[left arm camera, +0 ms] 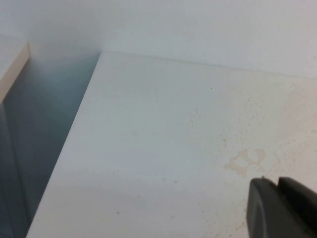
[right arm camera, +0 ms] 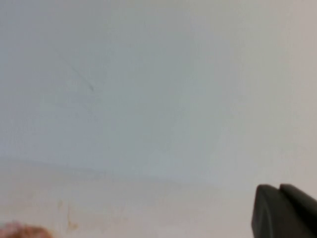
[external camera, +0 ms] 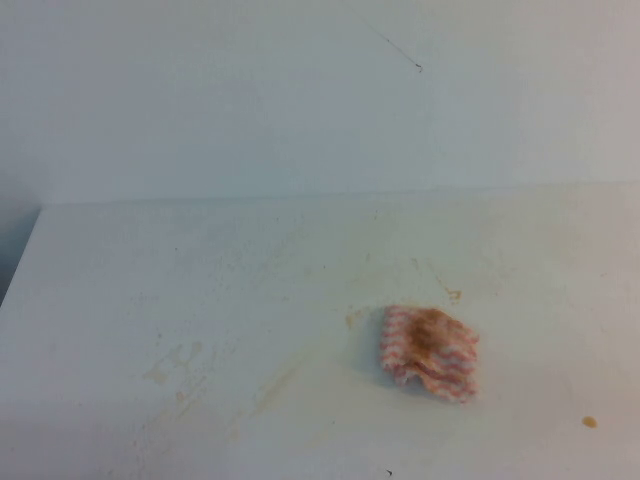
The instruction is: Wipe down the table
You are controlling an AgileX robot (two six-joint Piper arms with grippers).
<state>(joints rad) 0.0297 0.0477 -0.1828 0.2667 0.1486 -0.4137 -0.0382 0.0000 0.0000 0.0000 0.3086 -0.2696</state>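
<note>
Two grippers show only in their own wrist views, and neither holds anything. The left gripper (left arm camera: 277, 184) has its dark fingers pressed together; it hangs above the left part of the table (external camera: 200, 270), short of the table's left edge, with a pale tan smear (left arm camera: 245, 161) on the surface just ahead of it. The right gripper (right arm camera: 279, 191) is likewise closed and empty, raised and facing the wall (external camera: 300, 100). Nearest on the table, at the right, lies a small orange spot (external camera: 590, 422). Just beyond it, right of centre, the cloth (external camera: 428, 350) rests crumpled, pink-and-white striped with a brown soiled patch on top, touched by no gripper. Faint tan smears (external camera: 170, 365) mark the near-left area. A small brown mark (external camera: 455, 295) sits just past the cloth. Farthest, the wall carries a thin dark scratch (external camera: 418, 67).
</note>
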